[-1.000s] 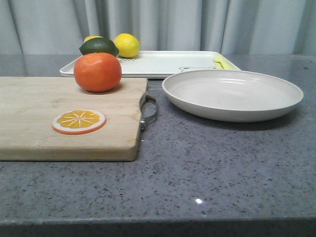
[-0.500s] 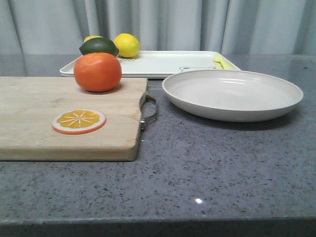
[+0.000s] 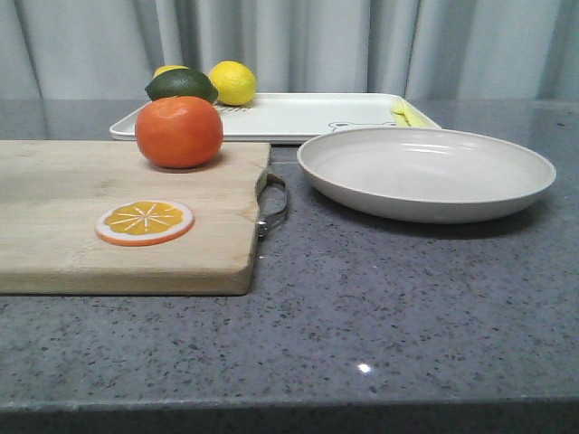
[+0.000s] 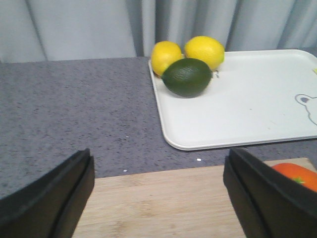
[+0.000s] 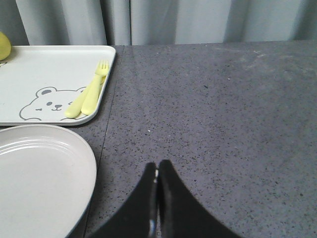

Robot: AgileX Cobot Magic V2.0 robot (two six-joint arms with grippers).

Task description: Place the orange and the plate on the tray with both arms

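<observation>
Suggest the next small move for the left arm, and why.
Probably ease the left gripper toward the orange. Its fingers are open, with the orange off to one side on the cutting board, not yet on the tray.

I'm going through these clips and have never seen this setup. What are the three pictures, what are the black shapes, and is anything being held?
A two-armed robot works at a grey table. The front view looks forward over it. The other two come from cameras on each wrist; the black shapes are the fingers. The left gripper is open, over the wooden cutting board. The right gripper is shut on nothing, beside the plate. The orange and an orange slice lie on the board. Behind, the tray holds two lemons, a dark green fruit and yellow cutlery.
</observation>
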